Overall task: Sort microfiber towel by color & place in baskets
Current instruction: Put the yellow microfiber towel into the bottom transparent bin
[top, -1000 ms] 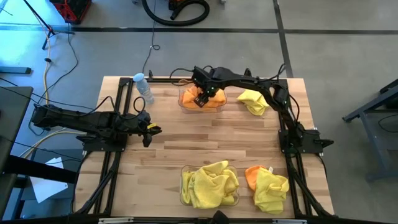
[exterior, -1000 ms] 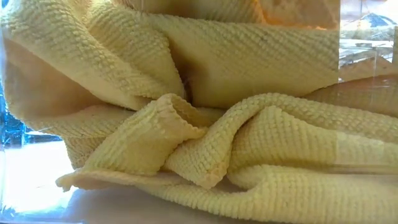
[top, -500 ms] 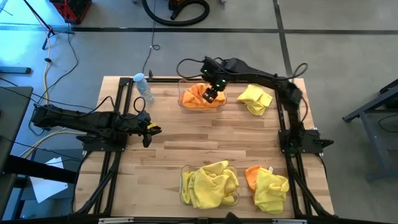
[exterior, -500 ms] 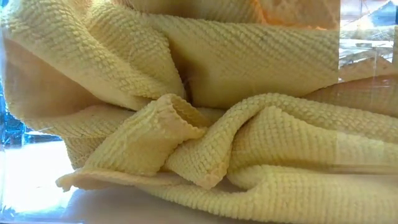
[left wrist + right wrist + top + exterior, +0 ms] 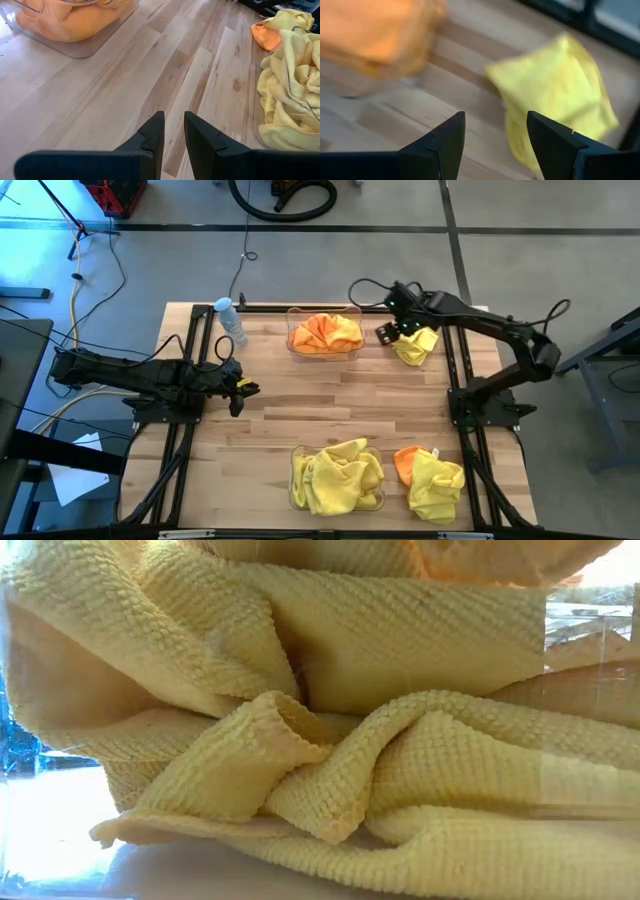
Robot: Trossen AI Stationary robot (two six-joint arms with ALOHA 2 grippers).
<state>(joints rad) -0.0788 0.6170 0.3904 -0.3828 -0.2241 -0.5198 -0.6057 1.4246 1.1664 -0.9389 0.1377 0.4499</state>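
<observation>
Yellow towel [image 5: 413,345] just beside the open, empty right gripper [image 5: 390,332].

The middle of the table [image 5: 330,405] is bare wood, free for passing. At the far edge stand a bottle [image 5: 231,320], the orange-filled basket [image 5: 324,336] and a yellow towel [image 5: 412,345]

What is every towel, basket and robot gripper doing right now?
Far basket: holds orange towels.
Near basket: full of yellow towels.
Loose yellow towel: on table.
Yellow-and-orange pile: on table, unsorted.
Right gripper: open, empty, at loose yellow towel.
Left gripper: empty, waiting.
</observation>
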